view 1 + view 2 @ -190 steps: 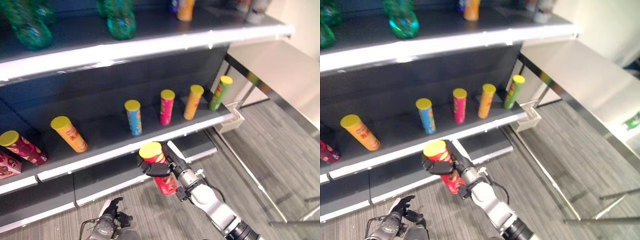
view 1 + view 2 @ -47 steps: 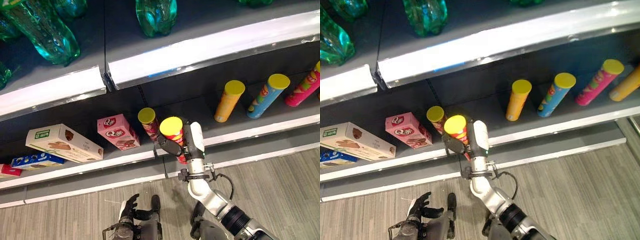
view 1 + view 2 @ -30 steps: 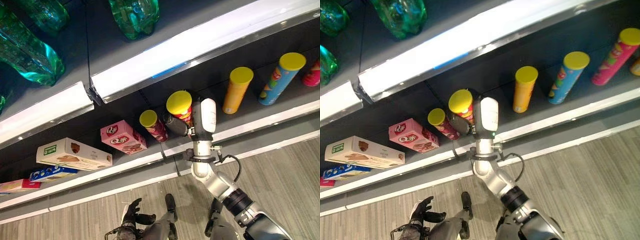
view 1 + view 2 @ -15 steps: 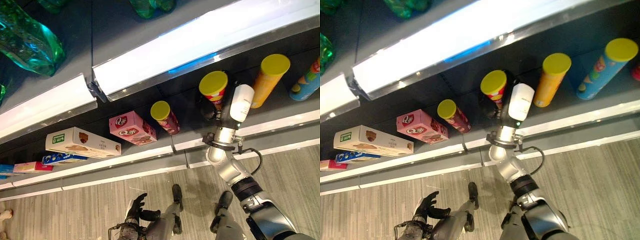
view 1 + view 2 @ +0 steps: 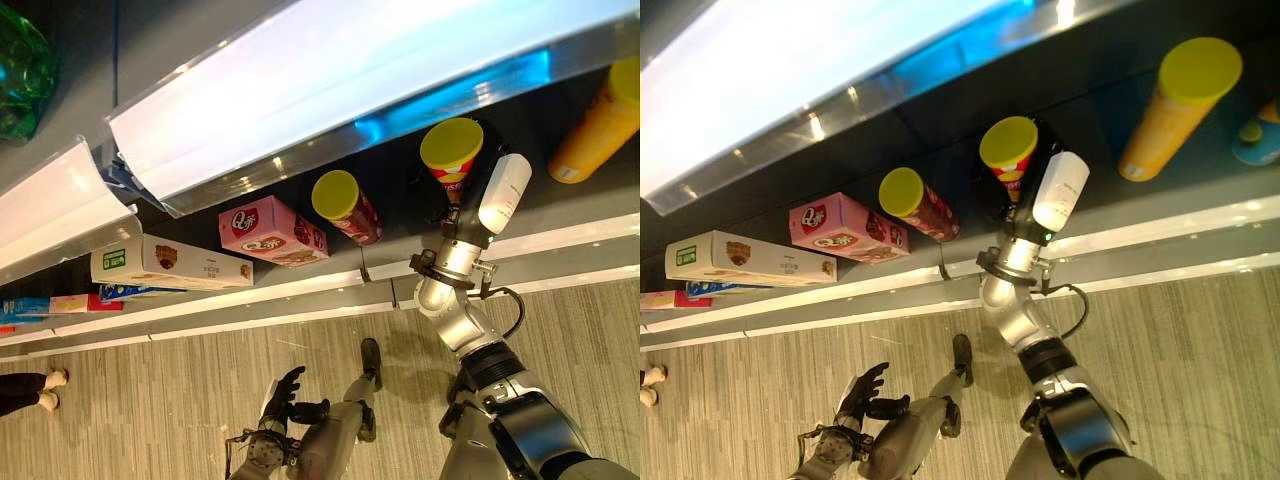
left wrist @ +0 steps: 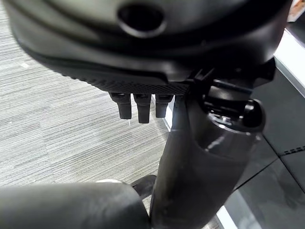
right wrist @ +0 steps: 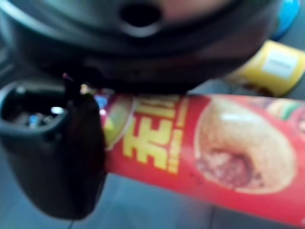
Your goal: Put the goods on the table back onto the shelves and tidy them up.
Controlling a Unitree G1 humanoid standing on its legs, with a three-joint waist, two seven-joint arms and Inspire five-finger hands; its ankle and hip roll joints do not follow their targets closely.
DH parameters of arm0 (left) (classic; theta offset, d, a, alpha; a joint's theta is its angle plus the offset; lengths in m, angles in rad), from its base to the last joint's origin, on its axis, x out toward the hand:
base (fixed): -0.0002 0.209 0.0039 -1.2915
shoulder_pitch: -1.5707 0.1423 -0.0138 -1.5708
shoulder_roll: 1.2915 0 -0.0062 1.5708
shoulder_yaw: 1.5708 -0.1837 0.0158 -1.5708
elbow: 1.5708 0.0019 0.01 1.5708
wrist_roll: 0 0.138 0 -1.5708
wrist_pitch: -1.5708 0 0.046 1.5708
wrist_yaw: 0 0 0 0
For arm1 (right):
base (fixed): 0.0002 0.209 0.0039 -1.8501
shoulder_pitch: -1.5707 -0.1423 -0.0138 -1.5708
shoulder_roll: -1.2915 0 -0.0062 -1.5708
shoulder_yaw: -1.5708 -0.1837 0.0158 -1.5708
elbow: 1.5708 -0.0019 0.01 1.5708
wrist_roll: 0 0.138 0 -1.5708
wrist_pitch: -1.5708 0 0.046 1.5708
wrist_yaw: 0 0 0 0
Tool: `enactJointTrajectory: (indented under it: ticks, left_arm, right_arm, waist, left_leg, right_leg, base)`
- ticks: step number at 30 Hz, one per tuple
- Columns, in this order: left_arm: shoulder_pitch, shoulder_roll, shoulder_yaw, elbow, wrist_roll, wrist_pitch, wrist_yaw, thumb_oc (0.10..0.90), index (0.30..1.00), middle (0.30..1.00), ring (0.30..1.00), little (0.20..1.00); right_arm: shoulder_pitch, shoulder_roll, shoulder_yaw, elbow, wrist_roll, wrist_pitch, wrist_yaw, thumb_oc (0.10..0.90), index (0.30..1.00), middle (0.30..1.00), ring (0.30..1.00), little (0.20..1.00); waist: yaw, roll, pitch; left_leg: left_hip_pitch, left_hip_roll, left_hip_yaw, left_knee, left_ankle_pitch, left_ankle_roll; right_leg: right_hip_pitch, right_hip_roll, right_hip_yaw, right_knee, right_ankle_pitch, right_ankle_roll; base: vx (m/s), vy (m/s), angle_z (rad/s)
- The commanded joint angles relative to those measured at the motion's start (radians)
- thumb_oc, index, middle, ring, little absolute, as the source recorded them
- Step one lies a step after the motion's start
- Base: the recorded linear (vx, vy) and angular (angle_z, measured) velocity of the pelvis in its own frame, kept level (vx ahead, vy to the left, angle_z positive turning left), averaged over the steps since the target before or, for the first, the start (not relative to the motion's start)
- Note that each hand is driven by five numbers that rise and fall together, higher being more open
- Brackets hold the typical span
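Shelf (image 5: 300,290): we see a dark shelf with a pale front rail, under a bright lit strip, with goods lined along it.
Floor (image 5: 150,400): we see grey striped flooring below the shelf.
Long box (image 5: 170,262): we find a pale flat box lying on the shelf at the left, with a blue box (image 5: 25,305) and a thin red one beyond it.
Pink box (image 5: 272,230): it stands tilted on the shelf, between the long box and the maroon can.
Orange can (image 5: 1175,105): it stands on the shelf at the right with a yellow lid, close beside the right hand.
Red can (image 5: 452,160): we see it, yellow-lidded, in over the shelf, between the maroon can and the orange can; the right wrist view shows its red side with yellow print.
Maroon can (image 5: 345,207): it sits tilted on the shelf just beside the pink box, yellow lid toward us.
Right hand (image 5: 440,200): it reaches in over the shelf rail, white-covered back on one side, its fingers (image 7: 57,152) wrapped round the red can.
Left hand (image 5: 865,390): it hangs low near the floor, fingers spread and holding nothing.
Shoes (image 5: 45,380): we see a person's shoes at the far left edge on the floor.
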Motion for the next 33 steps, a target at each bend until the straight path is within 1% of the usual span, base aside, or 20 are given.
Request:
enactJointTrajectory:
  ticks: [1, 3, 11, 12, 18, 23, 25, 27, 30, 31, 33]
  left_arm:
    - [0.074, 0.067, -0.129, 0.091, 0.08, 0.043, 0.043, 0.8, 0.9, 0.9, 0.9, 0.9]
    - [0.068, 0.074, -0.138, 0.078, 0.099, 0.038, 0.053, 0.8, 0.9, 0.9, 0.9, 0.9]
    - [0.057, 0.082, -0.155, 0.06, 0.133, 0.037, 0.069, 0.8, 0.9, 0.9, 0.9, 0.9]
    - [0.057, 0.082, -0.156, 0.06, 0.133, 0.037, 0.069, 0.8, 0.9, 0.9, 0.9, 0.9]
    - [0.051, 0.08, -0.16, 0.062, 0.151, 0.034, 0.081, 0.8, 0.9, 0.9, 0.9, 0.9]
    - [0.045, 0.077, -0.165, 0.064, 0.159, 0.034, 0.089, 0.8, 0.9, 0.9, 0.9, 0.9]
    - [0.036, 0.079, -0.179, 0.057, 0.185, 0.033, 0.102, 0.8, 0.9, 0.9, 0.9, 0.9]
    - [0.022, 0.079, -0.194, 0.051, 0.211, 0.033, 0.119, 0.8, 0.9, 0.9, 0.9, 0.9]
    - [0.016, 0.078, -0.202, 0.046, 0.223, 0.033, 0.131, 0.8, 0.9, 0.9, 0.9, 0.9]
    - [0.016, 0.077, -0.209, 0.047, 0.24, 0.034, 0.144, 0.8, 0.9, 0.9, 0.9, 0.9]
    - [0.016, 0.078, -0.211, 0.049, 0.25, 0.036, 0.149, 0.8, 0.9, 0.9, 0.9, 0.9]
  right_arm:
    - [-0.152, 0.039, 0.005, -0.079, -0.048, -0.115, -0.08, 0.4, 0.3, 0.3, 0.3, 0.3]
    - [-0.16, 0.019, -0.005, -0.097, -0.063, -0.111, -0.089, 0.4, 0.3, 0.3, 0.3, 0.3]
    - [-0.16, 0.003, -0.03, -0.156, -0.08, -0.105, -0.105, 0.4, 0.3, 0.3, 0.3, 0.3]
    - [-0.159, 0.003, -0.03, -0.158, -0.08, -0.104, -0.105, 0.4, 0.3, 0.3, 0.3, 0.3]
    - [-0.148, 0.012, -0.037, -0.164, -0.061, -0.109, -0.111, 0.4, 0.3, 0.3, 0.3, 0.3]
    - [-0.146, 0.016, -0.037, -0.159, -0.05, -0.12, -0.117, 0.4, 0.3, 0.3, 0.3, 0.3]
    - [-0.149, 0.02, -0.046, -0.173, -0.038, -0.132, -0.12, 0.4, 0.3, 0.3, 0.3, 0.3]
    - [-0.163, 0.023, -0.054, -0.18, -0.028, -0.14, -0.125, 0.4, 0.3, 0.3, 0.3, 0.3]
    - [-0.169, 0.035, -0.05, -0.177, -0.011, -0.149, -0.125, 0.4, 0.3, 0.3, 0.3, 0.3]
    - [-0.168, 0.051, -0.046, -0.172, 0.013, -0.165, -0.118, 0.4, 0.3, 0.3, 0.3, 0.3]
    - [-0.168, 0.053, -0.043, -0.174, 0.016, -0.172, -0.115, 0.4, 0.3, 0.3, 0.3, 0.3]
  waist:
    - [0.019, -0.04, -0.021]
    - [0.02, -0.033, -0.016]
    - [0.015, -0.017, -0.001]
    - [0.015, -0.017, -0.001]
    - [0.002, 0.006, 0.022]
    - [-0.006, 0.014, 0.035]
    - [-0.011, 0.025, 0.046]
    - [-0.012, 0.042, 0.057]
    - [-0.01, 0.053, 0.059]
    - [-0.011, 0.061, 0.06]
    - [-0.011, 0.064, 0.059]
  left_leg:
    - [-0.012, 0.006, -0.023, -0.002, -0.076, -0.032]
    - [-0.022, 0.0, -0.027, -0.002, -0.076, -0.03]
    - [-0.025, -0.016, -0.03, -0.002, -0.083, -0.021]
    - [-0.025, -0.016, -0.03, -0.002, -0.083, -0.021]
    - [-0.02, -0.029, -0.029, -0.002, -0.088, -0.016]
    - [-0.023, -0.033, -0.029, -0.002, -0.086, -0.015]
    - [-0.03, -0.038, -0.03, -0.002, -0.086, -0.014]
    - [-0.043, -0.046, -0.029, -0.002, -0.086, -0.011]
    - [-0.052, -0.052, -0.025, -0.002, -0.086, -0.007]
    - [-0.054, -0.057, -0.025, -0.002, -0.089, -0.005]
    - [-0.054, -0.058, -0.025, -0.002, -0.09, -0.005]
  right_leg:
    - [-0.013, -0.022, 0.067, -0.143, 0.08, 0.064]
    - [-0.031, -0.028, 0.069, -0.126, 0.074, 0.066]
    - [-0.059, -0.043, 0.077, -0.084, 0.059, 0.07]
    - [-0.059, -0.044, 0.078, -0.082, 0.058, 0.07]
    - [-0.071, -0.056, 0.084, -0.054, 0.051, 0.073]
    - [-0.085, -0.061, 0.086, -0.036, 0.046, 0.074]
    - [-0.102, -0.066, 0.092, -0.027, 0.046, 0.076]
    - [-0.125, -0.073, 0.097, -0.018, 0.05, 0.081]
    - [-0.142, -0.079, 0.104, -0.006, 0.053, 0.084]
    - [-0.147, -0.081, 0.107, -0.005, 0.055, 0.086]
    - [-0.146, -0.082, 0.106, -0.007, 0.056, 0.087]
  base:
    - [-0.01, 0.005, 0.13]
    - [-0.01, 0.001, 0.09]
    - [0.0, 0.005, 0.05]
    - [0.0, 0.0, 0.0]
    - [0.0, 0.003, -0.01]
    - [0.0, 0.0, 0.0]
    - [-0.04, -0.002, 0.03]
    - [-0.04, 0.026, 0.05]
    - [0.0, 0.024, 0.0]
    - [0.02, 0.041, -0.04]
    - [0.01, 0.018, -0.01]
